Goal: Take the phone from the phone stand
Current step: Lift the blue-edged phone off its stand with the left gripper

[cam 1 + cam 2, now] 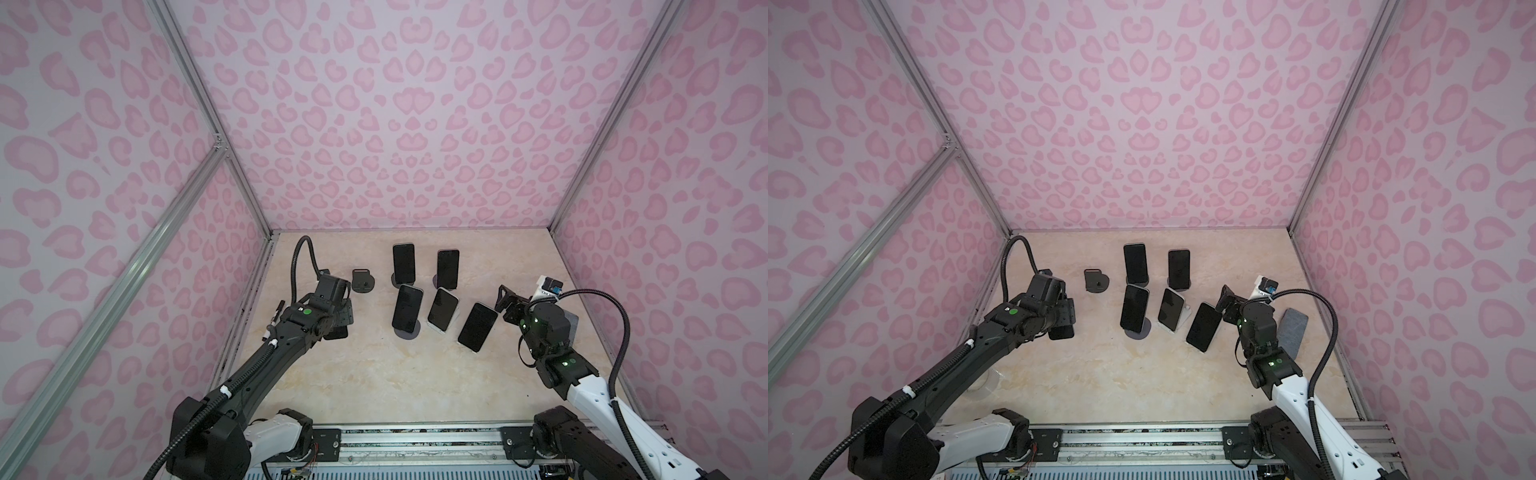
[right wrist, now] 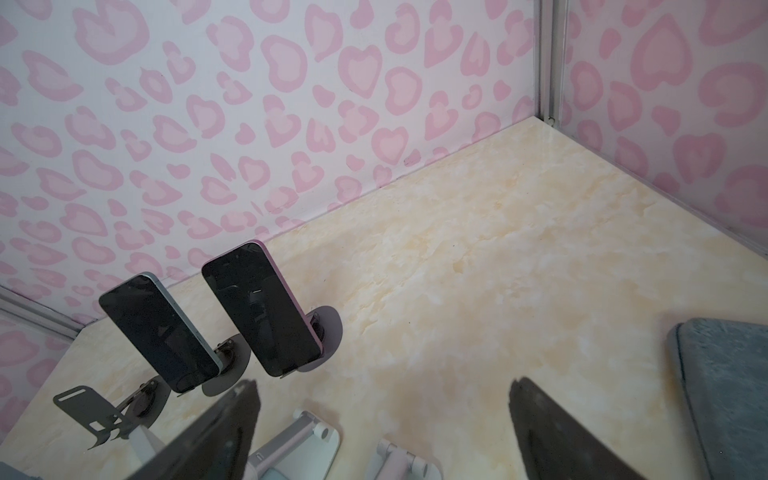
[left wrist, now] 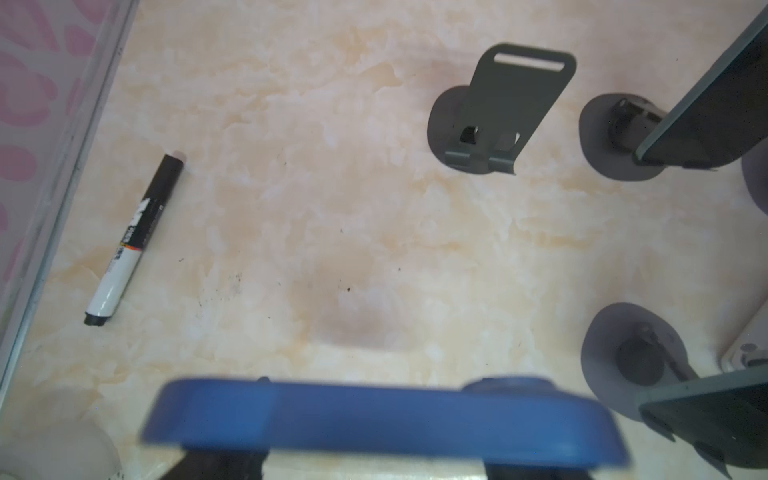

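My left gripper (image 1: 337,329) (image 3: 382,455) is shut on a blue phone (image 3: 374,419), held flat well above the table, left of centre. An empty grey phone stand (image 1: 363,281) (image 3: 511,108) stands beyond it. Several dark-screened phones lean on stands in both top views: two at the back (image 1: 403,264) (image 1: 447,269) and three in front (image 1: 407,309) (image 1: 443,309) (image 1: 478,327). My right gripper (image 1: 505,305) (image 2: 386,415) is open, hovering just right of and behind the rightmost phone (image 1: 1203,327), above two white stands (image 2: 299,449).
A black-and-white marker (image 3: 133,241) lies by the left wall. A grey pad (image 1: 1292,328) (image 2: 727,395) lies by the right wall under my right arm. The small white and blue thing behind it is my right wrist camera. Pink patterned walls enclose three sides.
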`<state>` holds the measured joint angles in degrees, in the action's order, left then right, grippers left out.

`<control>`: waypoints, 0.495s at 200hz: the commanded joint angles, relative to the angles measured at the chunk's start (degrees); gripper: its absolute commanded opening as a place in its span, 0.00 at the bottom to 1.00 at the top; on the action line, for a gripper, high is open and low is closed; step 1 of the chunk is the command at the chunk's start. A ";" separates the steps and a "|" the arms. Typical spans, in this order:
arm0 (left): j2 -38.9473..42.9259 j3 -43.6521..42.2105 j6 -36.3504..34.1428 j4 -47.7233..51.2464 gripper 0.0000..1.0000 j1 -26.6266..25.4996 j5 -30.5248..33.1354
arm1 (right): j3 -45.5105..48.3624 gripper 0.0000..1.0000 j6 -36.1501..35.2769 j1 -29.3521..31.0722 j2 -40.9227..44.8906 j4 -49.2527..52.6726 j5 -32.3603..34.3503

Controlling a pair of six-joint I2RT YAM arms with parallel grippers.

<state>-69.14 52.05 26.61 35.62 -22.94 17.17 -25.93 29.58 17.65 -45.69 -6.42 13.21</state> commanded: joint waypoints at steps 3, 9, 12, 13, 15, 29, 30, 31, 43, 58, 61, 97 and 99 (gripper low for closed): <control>-1.98 0.85 -0.83 0.84 0.68 0.04 -2.90 | -0.24 0.96 0.06 0.28 0.08 -1.58 -0.14; -2.78 1.38 -1.71 1.37 0.68 0.09 -3.11 | -0.22 0.95 0.03 0.28 0.04 -1.51 0.05; -3.16 1.77 -2.34 1.69 0.68 0.08 -3.15 | -0.25 0.95 0.04 0.27 -0.01 -1.43 0.10; -3.22 1.88 -2.52 1.80 0.68 0.08 -3.13 | -0.21 0.95 0.04 0.27 -0.01 -1.42 0.17; -3.35 2.19 -2.81 2.00 0.68 0.06 -3.07 | -0.20 0.95 0.01 0.28 0.01 -1.41 0.20; -4.64 3.53 -4.64 3.27 0.68 0.13 -2.14 | -0.32 0.95 -0.05 0.28 0.37 -1.24 0.15; -4.70 3.64 -4.77 3.29 0.68 0.15 -2.05 | -0.33 0.95 -0.05 0.28 0.40 -1.23 0.15; -4.78 3.74 -4.84 3.31 0.68 0.16 -2.01 | -0.30 0.95 -0.05 0.32 0.46 -1.23 0.15; -5.69 4.80 -5.96 4.09 0.70 0.56 -0.53 | -0.26 0.95 -0.05 0.32 0.98 -1.17 0.06; -7.29 6.12 -7.67 4.71 0.70 1.36 0.33 | 0.08 0.95 0.04 0.37 1.79 -1.52 0.15; -7.64 6.39 -7.79 4.79 0.70 1.58 0.47 | 0.27 0.95 0.02 0.33 2.05 -1.74 0.22; -12.52 7.71 -10.21 4.40 0.70 4.56 -1.75 | 0.44 0.95 0.05 0.34 3.33 -1.41 0.76; -12.82 7.67 -10.18 4.34 0.70 4.74 -2.06 | 0.44 0.95 0.08 0.34 3.39 -1.41 0.76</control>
<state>-79.33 58.96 18.87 39.48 -20.03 16.03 -25.82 29.58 17.89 -42.81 -6.63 13.50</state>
